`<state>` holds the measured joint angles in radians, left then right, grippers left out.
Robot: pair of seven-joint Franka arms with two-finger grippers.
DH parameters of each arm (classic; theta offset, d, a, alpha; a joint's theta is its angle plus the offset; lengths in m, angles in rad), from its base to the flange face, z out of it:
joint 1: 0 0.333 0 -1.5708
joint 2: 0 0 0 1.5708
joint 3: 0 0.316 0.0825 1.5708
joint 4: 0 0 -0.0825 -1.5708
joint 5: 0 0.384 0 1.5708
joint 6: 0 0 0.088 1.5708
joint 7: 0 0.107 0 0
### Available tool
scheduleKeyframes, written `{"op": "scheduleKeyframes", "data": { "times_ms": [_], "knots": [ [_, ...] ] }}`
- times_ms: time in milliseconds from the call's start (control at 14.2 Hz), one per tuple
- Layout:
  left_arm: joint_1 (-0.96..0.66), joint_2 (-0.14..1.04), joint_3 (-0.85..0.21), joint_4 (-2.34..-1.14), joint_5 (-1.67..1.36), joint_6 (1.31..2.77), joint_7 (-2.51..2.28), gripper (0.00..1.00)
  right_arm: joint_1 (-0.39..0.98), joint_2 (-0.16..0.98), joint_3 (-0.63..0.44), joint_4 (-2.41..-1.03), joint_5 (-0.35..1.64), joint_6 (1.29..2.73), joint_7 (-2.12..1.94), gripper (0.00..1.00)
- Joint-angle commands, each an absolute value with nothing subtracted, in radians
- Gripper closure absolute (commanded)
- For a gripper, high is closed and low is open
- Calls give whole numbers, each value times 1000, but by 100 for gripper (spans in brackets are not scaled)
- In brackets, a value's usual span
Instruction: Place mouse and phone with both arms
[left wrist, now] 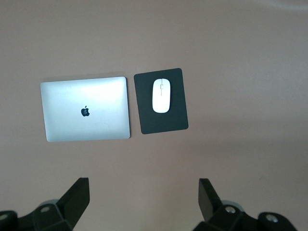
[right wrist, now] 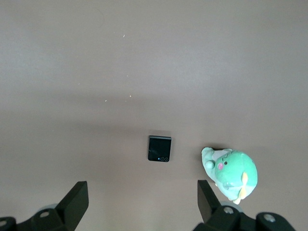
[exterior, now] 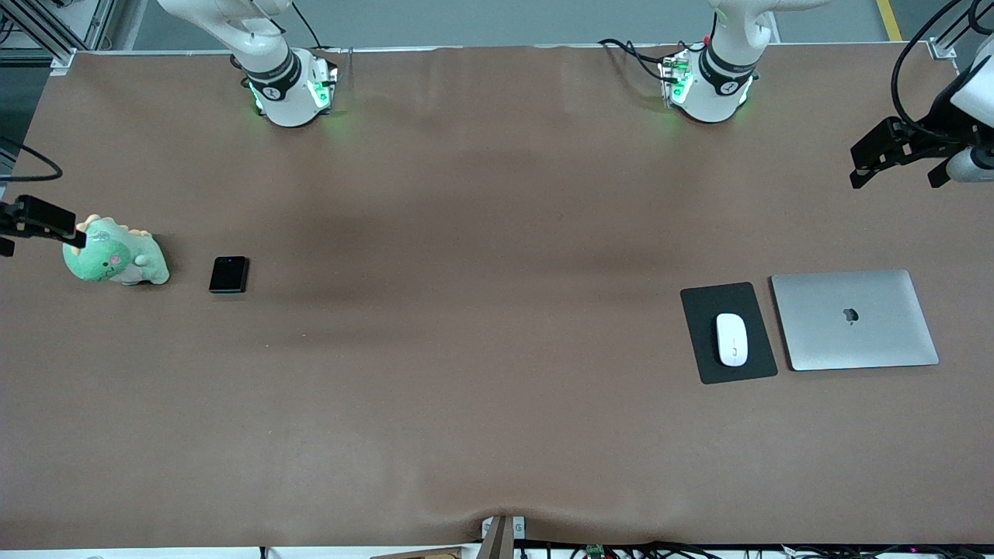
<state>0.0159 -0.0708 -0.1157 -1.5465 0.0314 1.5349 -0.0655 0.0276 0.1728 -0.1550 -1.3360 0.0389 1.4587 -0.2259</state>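
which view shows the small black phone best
The right wrist view: the small glossy black squarish phone lies unobstructed, its face details visible. The front view shows it smaller, beside the green plush dinosaur. The left wrist view misses it.

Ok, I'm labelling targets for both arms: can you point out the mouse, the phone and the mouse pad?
mouse (exterior: 731, 339), front view, middle of its white top.
phone (exterior: 229, 274), front view, centre of its black face.
mouse pad (exterior: 710, 302), front view, bare corner above the mouse.
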Motion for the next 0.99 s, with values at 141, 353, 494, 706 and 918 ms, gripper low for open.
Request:
{"op": "scheduleKeyframes", "data": {
  "times_ms": [141,353,494,706,918],
  "knots": [
    [17,-92,-117,-1563,8,1516,-63,0,23,-7,-152,-1537,40,1496,-112,0],
    [17,-94,-118,-1565,5,1505,-66,0,18,-34,-153,-1551,38,1480,-81,0],
    [17,-92,-118,-1563,5,1494,-80,0,17,-49,-155,-1551,38,1471,-83,0],
    [15,-91,-121,-1565,5,1486,-94,0,15,-45,-156,-1552,35,1477,-84,0],
    [15,-84,-121,-1562,-15,1480,-101,0,12,-43,-156,-1552,25,1479,-86,0]
  ]
}}
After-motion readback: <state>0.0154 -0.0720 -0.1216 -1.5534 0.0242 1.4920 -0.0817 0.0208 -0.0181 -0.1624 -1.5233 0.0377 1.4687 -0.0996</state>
